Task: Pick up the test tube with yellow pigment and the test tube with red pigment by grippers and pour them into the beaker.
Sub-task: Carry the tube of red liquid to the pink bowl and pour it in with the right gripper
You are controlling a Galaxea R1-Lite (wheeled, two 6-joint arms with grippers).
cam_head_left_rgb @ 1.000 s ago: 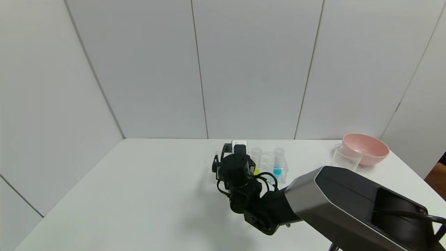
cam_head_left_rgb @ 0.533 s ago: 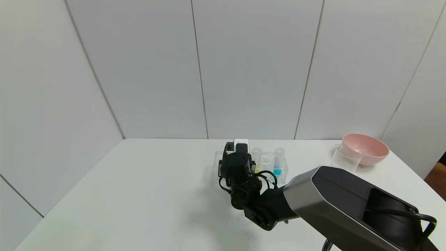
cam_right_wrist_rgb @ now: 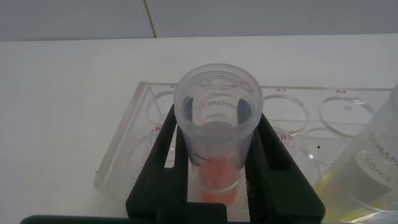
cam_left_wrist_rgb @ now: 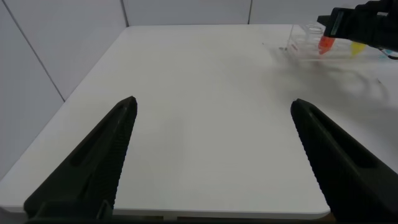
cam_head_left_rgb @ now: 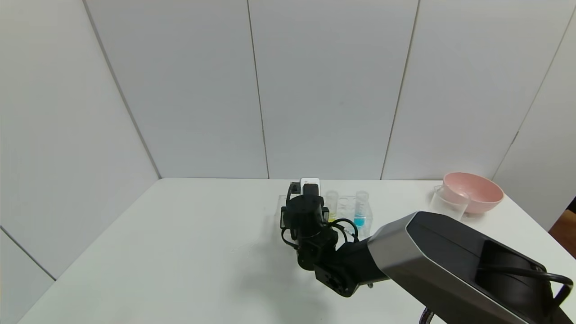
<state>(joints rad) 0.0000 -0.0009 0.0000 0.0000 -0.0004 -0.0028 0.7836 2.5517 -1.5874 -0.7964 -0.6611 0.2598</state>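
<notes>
In the right wrist view my right gripper (cam_right_wrist_rgb: 217, 134) is shut on the test tube with red pigment (cam_right_wrist_rgb: 216, 180), one black finger on each side. The tube stands upright in a clear rack (cam_right_wrist_rgb: 124, 155). The test tube with yellow pigment (cam_right_wrist_rgb: 367, 168) stands close beside it in the same rack. In the head view the right wrist (cam_head_left_rgb: 306, 216) covers the red tube, and the yellow tube (cam_head_left_rgb: 331, 207) shows just to its right. The beaker (cam_head_left_rgb: 446, 203) stands at the far right of the table. My left gripper (cam_left_wrist_rgb: 213, 101) hangs open over bare table, holding nothing.
A tube with blue liquid (cam_head_left_rgb: 360, 209) stands in the rack's right end. A pink bowl (cam_head_left_rgb: 472, 191) sits right behind the beaker near the table's right edge. White walls close off the back and both sides. The right forearm (cam_head_left_rgb: 450, 261) spans the front right.
The right gripper's fingers have closed from wide open onto the red tube. The wrist has shifted slightly towards the rack. The tubes, beaker and bowl have not moved.
</notes>
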